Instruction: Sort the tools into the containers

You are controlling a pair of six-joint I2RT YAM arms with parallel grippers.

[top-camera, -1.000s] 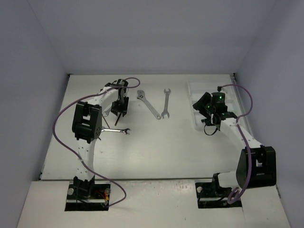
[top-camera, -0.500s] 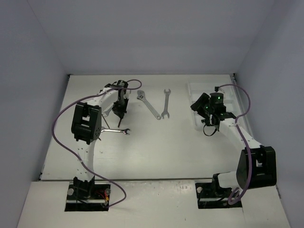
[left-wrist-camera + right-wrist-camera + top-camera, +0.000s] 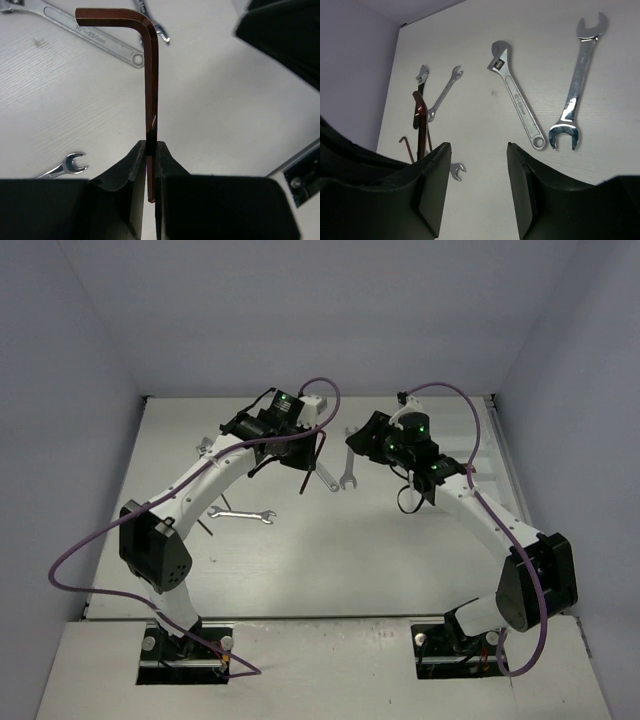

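My left gripper (image 3: 151, 150) is shut on the long leg of a dark brown L-shaped hex key (image 3: 151, 90) and holds it above the table, short leg pointing away. In the top view this gripper (image 3: 304, 452) hangs over the table's middle. My right gripper (image 3: 477, 187) is open and empty, raised and facing the left one (image 3: 360, 440). Below lie a silver adjustable wrench (image 3: 517, 110) and an open-end wrench (image 3: 575, 85). A small wrench (image 3: 240, 513) lies nearer. The white tray is partly hidden behind my right arm.
At the far left lie a small open-end wrench (image 3: 442, 95), a small adjustable wrench (image 3: 422, 75) and a thin hex key (image 3: 407, 147). Grey walls close the table's back and sides. My two grippers are close together over the wrenches.
My left arm has lifted the hex key and swung right to the table's middle. My right arm has left the tray area and swung left towards it.
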